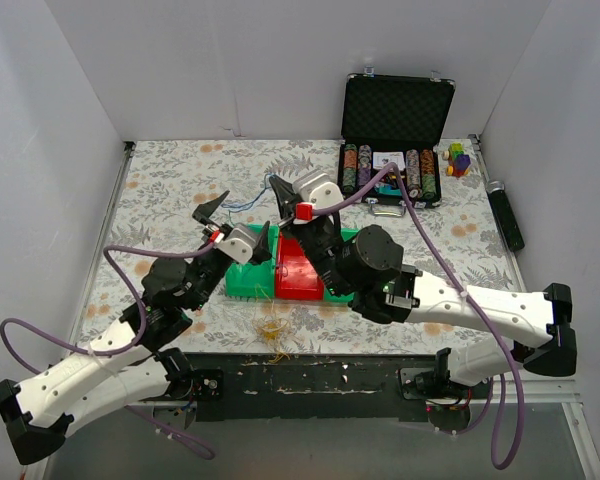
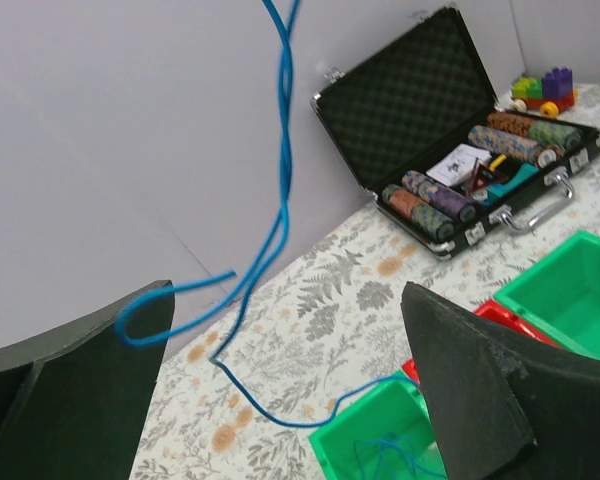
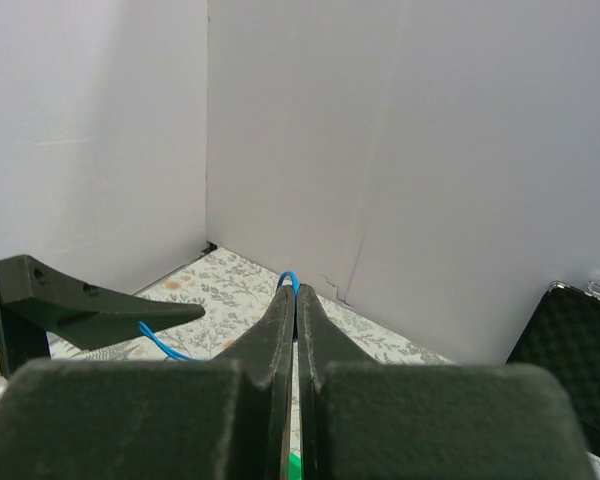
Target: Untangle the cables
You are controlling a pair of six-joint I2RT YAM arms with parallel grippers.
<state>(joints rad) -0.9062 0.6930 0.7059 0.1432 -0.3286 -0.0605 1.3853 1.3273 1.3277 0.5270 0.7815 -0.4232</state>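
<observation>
Floral table, with an open chip case at the back and a green bin beside a red bin at centre. The right gripper, raised above the bins, is pinched tight on a blue cable; this hangs between the widely spread fingers of the left gripper and trails into the green bin. A yellow cable lies tangled near the table's front edge.

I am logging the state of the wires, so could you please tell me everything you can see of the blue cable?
The blue cable is a very thin, flexible, bright blue wire, hanging above the table. Its top bend is pinched in the shut right gripper. Two strands hang down twisted together, one loop curls against a finger of the open left gripper, and the rest trails slack into a green bin.
</observation>
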